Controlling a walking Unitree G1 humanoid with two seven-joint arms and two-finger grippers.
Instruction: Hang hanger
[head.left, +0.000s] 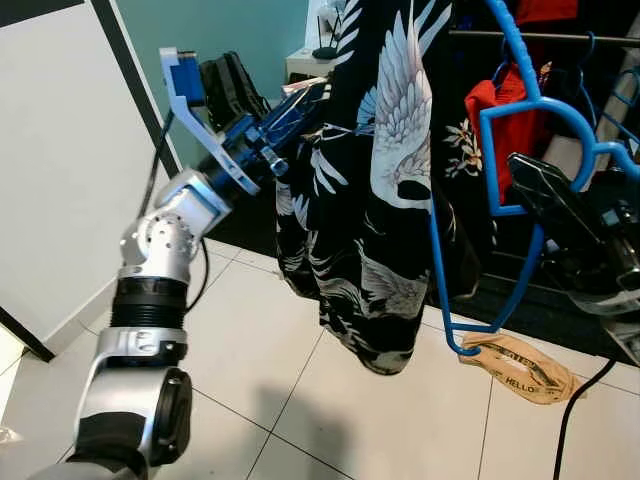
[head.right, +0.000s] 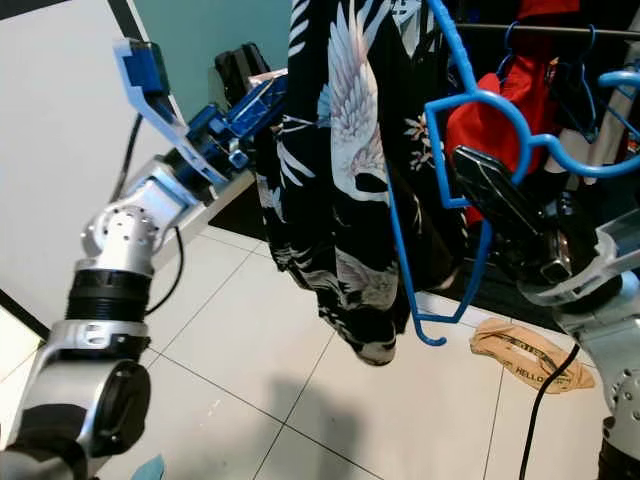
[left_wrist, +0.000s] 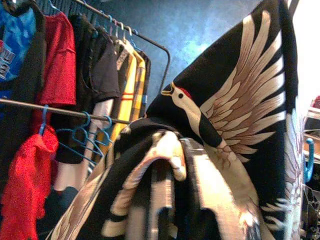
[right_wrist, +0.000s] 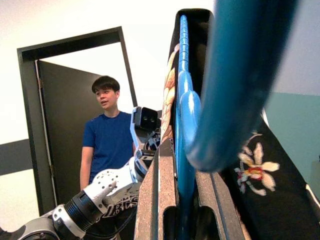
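hanger (head.left: 520, 150) clamped by right gripper (head.right: 500, 215); left gripper (head.left: 300, 105) seemingly gripping garment (head.left: 370, 180).

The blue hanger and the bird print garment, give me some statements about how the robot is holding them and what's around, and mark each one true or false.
1. The right gripper is shut on the blue hanger. True.
2. The black garment with white birds lies in a heap on the floor. False: it hangs in the air, with the left gripper shut on its fabric.
3. A clothes rail with hanging clothes stands behind the garment. True.
4. The floor under the garment is carpet. False: it is white tile.
5. A tan paper bag lies on the floor near the hanger's lower end. True.
6. A person in a red shirt stands in the doorway. False: the person's shirt is blue.
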